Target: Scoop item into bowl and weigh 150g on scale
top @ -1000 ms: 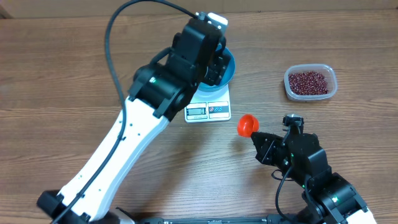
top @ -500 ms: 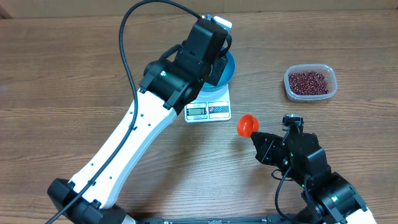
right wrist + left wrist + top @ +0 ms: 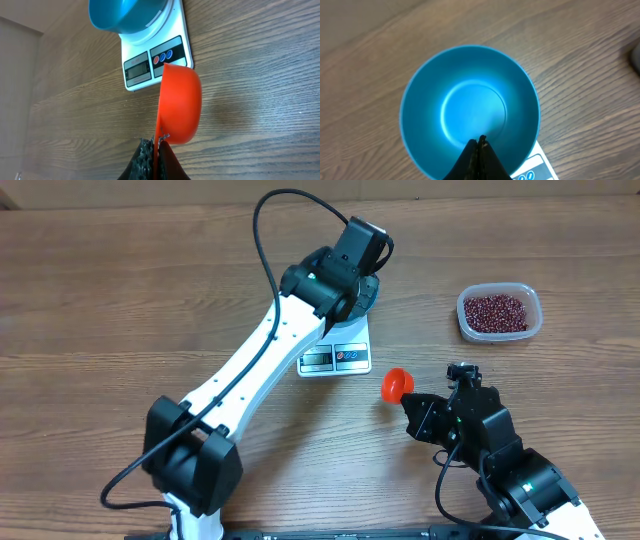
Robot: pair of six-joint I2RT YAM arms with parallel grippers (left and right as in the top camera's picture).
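Overhead, the left arm was seen stretched across the wooden table (image 3: 120, 280) to the white scale (image 3: 335, 356). The blue bowl (image 3: 373, 295) was seated on the scale's platform and largely hidden under the wrist. In the left wrist view the left gripper (image 3: 479, 146) was shown with its fingers pressed together and nothing between them, hanging over the bowl's six o'clock rim. The bowl was seen to be empty. At about four o'clock from the scale, the orange scoop (image 3: 397, 383) was held with the fingers of the right gripper (image 3: 156, 150) clamped on its lower end. Its cup was turned on its side and no beans were visible in it. The beans (image 3: 495, 312) lay heaped in a clear tub (image 3: 537, 320) at about two o'clock from the scoop, well apart from it.

The first scoop was judged to be the step in hand, nothing yet having been weighed. To do it well, the left arm would best be drawn clear, so that the platform is not pressed and the bowl's mouth is left free. The scoop should be levelled, pushed shallowly into the heap and carried level toward ten o'clock. It should then be tipped slowly over the bowl's centre. Later loads should be kept small, with the display at the scale's six o'clock edge left uncovered. Its figures could not be read.
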